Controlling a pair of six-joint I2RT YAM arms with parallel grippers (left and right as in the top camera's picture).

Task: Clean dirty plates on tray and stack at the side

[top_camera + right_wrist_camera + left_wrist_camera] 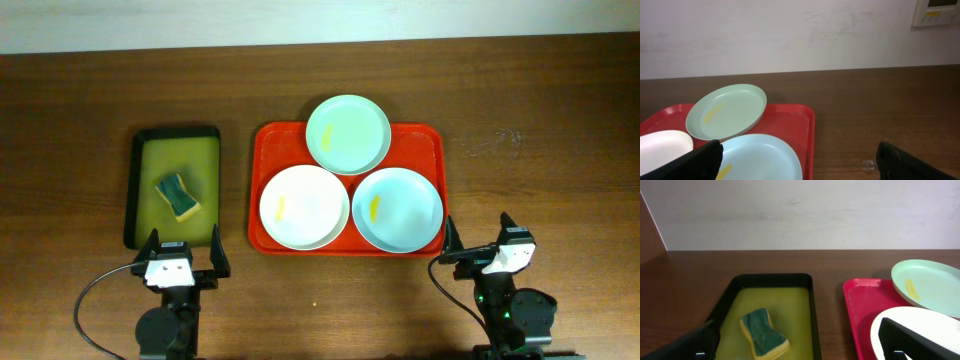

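Three plates (304, 206) are carried on the red tray (425, 140); the left claw (185, 238) and right claw (477, 228) are held spread, nothing gripped

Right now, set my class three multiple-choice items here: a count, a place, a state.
1. How many plates are on the red tray? A two B three C four
2. Where is the sponge? A on the red tray B in the black tray C on the table
3. How are both grippers? A open B shut on a plate C shut on the sponge
Answers: 1 B, white plate, mint green plate, light blue plate. 2 B, on its olive-green inside. 3 A, left gripper and right gripper show fingers apart.
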